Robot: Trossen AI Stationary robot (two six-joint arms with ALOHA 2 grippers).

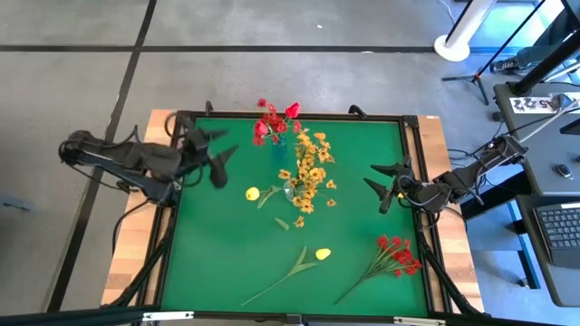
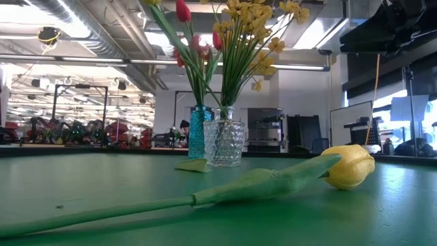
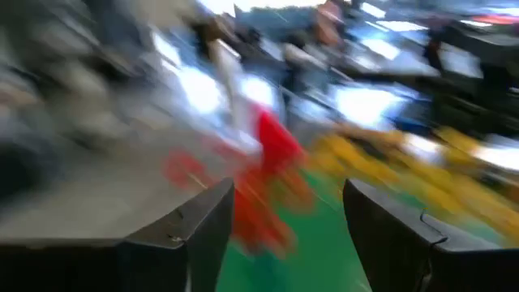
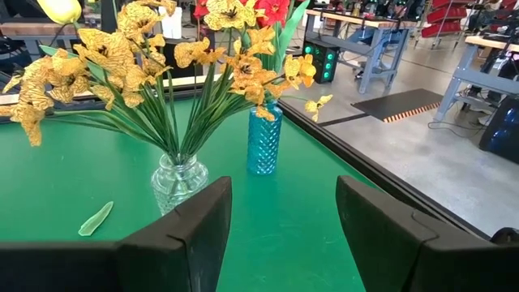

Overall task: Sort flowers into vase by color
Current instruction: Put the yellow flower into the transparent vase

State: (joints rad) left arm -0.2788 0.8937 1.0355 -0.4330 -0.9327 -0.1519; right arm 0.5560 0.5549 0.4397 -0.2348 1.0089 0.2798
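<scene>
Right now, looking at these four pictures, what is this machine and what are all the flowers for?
It is a robot with two dark arms at a green table, each ending in a two-finger gripper. One picture looks down from above, one looks level across the tabletop, and two come from cameras on the wrists. The left gripper is near the blue glass vase of red flowers; the right gripper waits at the table's right side. Both are open and hold nothing. A clear glass vase holds yellow flowers. Loose on the table: one yellow bud and a red sprig.
</scene>
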